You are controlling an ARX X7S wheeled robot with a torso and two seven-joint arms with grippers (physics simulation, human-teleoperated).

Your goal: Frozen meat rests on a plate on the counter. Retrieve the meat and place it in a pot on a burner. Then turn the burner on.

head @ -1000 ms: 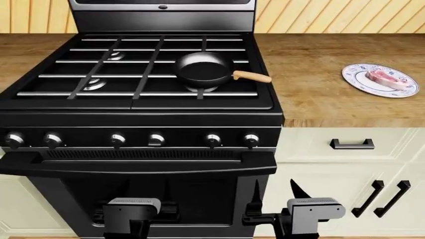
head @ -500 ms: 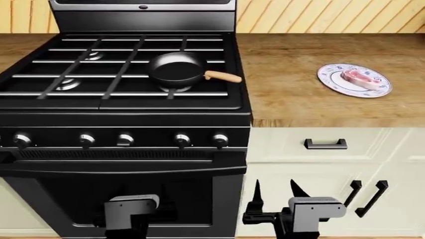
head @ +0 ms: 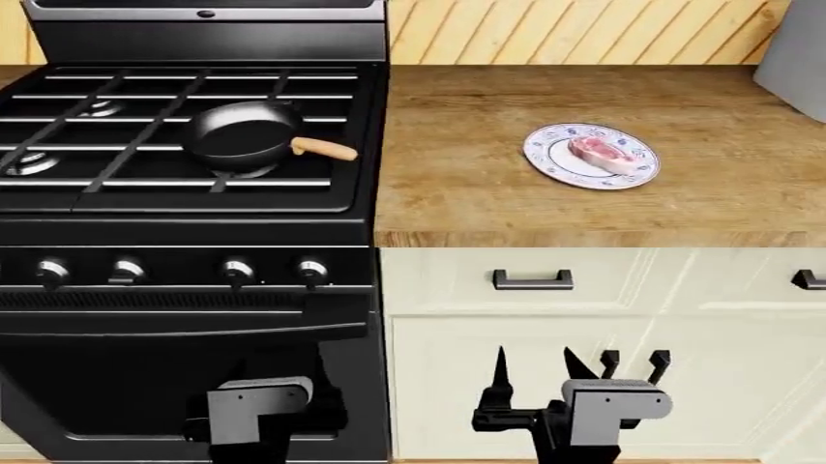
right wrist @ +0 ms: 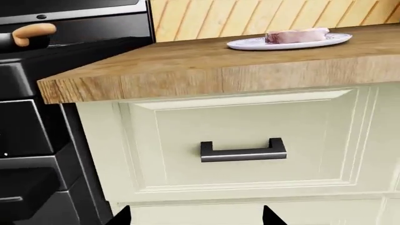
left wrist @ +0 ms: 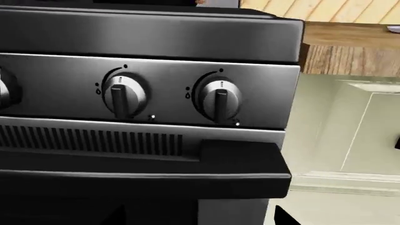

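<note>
The meat [head: 598, 152], a pink steak, lies on the blue-rimmed plate [head: 543, 158] on the wooden counter [head: 490, 208] right of the stove. The black pot [head: 239, 130] with its wooden handle [head: 325, 149] sits over the front right burner [head: 243, 173]. Both arms hang low in front of the stove and cabinets, far below the counter. My right gripper [head: 533, 372] is open and empty below the drawer; its wrist view shows the meat [right wrist: 297, 35] and plate [right wrist: 250, 44] up on the counter. My left gripper [left wrist: 200, 218] is open and empty, facing the stove front.
Silver knobs [head: 311, 271] line the stove front; two [left wrist: 122, 93] [left wrist: 218, 96] fill the left wrist view above the oven handle [left wrist: 244, 159]. A black drawer handle [right wrist: 244, 152] faces the right gripper. A grey object [head: 794, 48] stands at the counter's back right.
The head view has shifted to the right: stove, pot and plate all slid leftward in it. Both grippers keep their low places and stay open.
</note>
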